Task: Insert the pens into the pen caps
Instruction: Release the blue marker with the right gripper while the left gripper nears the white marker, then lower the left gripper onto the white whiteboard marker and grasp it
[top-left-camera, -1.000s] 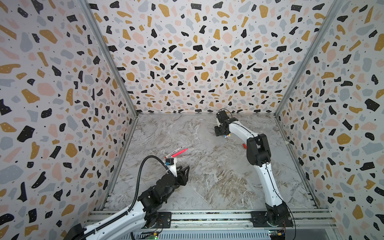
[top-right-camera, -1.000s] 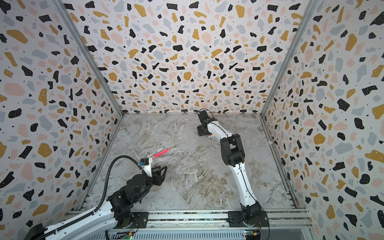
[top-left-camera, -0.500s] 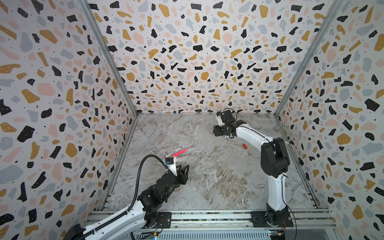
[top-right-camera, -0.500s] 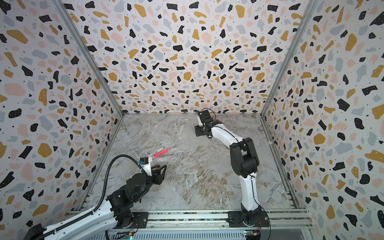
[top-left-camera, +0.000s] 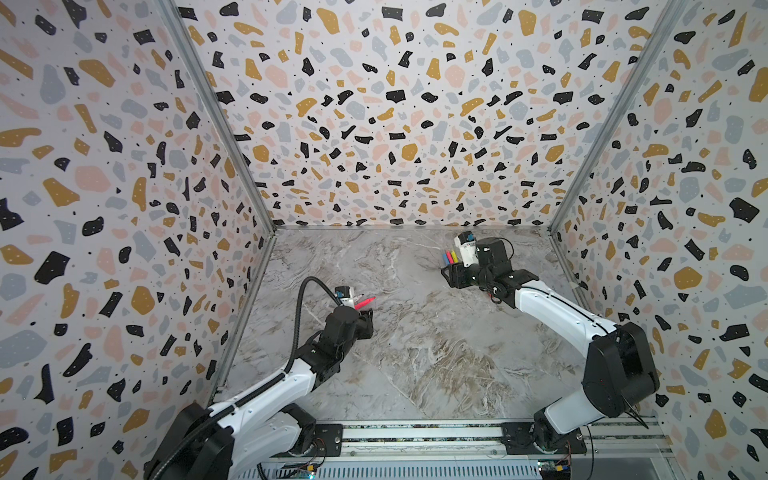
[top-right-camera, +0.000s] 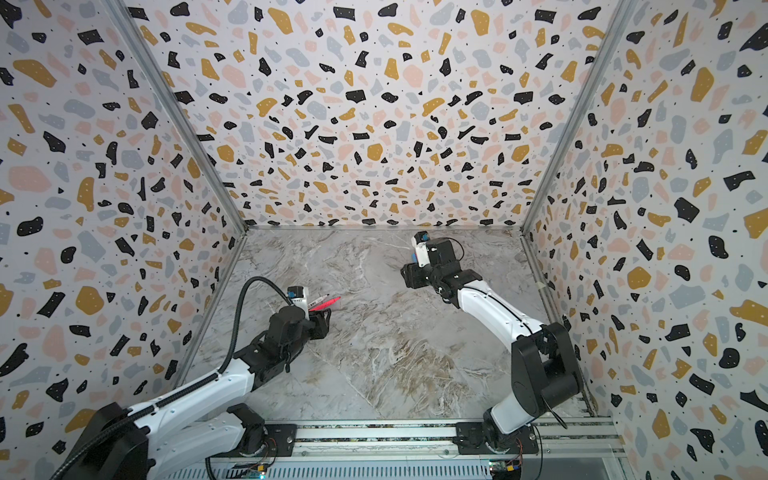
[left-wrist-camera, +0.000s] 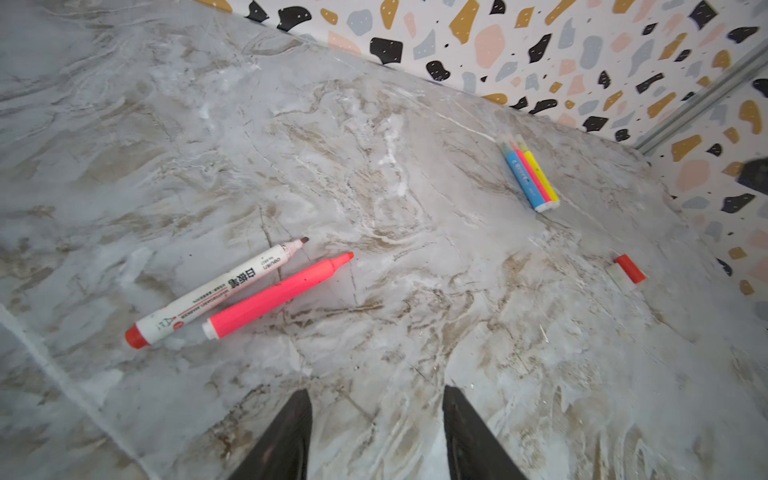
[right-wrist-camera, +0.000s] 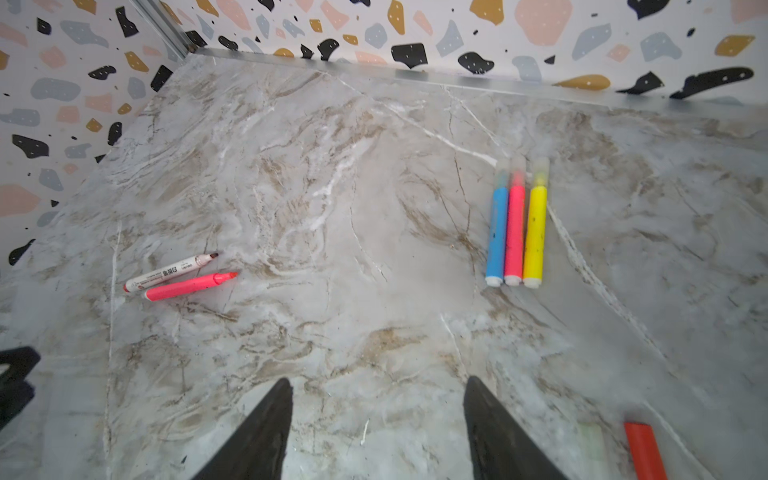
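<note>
A white-barrelled pen (left-wrist-camera: 216, 291) and a pink pen (left-wrist-camera: 278, 297) lie uncapped side by side on the marble floor, just beyond my left gripper (left-wrist-camera: 376, 389), which is open and empty. Blue (right-wrist-camera: 496, 232), pink (right-wrist-camera: 514, 232) and yellow (right-wrist-camera: 535, 232) pens lie in a tight row with pale translucent ends, ahead of my right gripper (right-wrist-camera: 378, 378), also open and empty. A red pen cap (right-wrist-camera: 644, 453) lies on the floor close beside the right fingers. In a top view the left gripper (top-left-camera: 365, 322) sits by the pink pen (top-left-camera: 365, 302), and the right gripper (top-left-camera: 446, 276) by the row of three pens (top-left-camera: 449, 257).
Terrazzo-patterned walls (top-left-camera: 374, 124) enclose the marble floor (top-left-camera: 415, 353) on three sides. A metal rail (top-left-camera: 415, 432) carrying both arm bases runs along the front. A faint translucent piece (right-wrist-camera: 590, 440) lies next to the red cap.
The right arm's elbow has swung out to the right and its gripper has turned and opened wider, uncovering the three pens. The left arm has moved a little forward.
</note>
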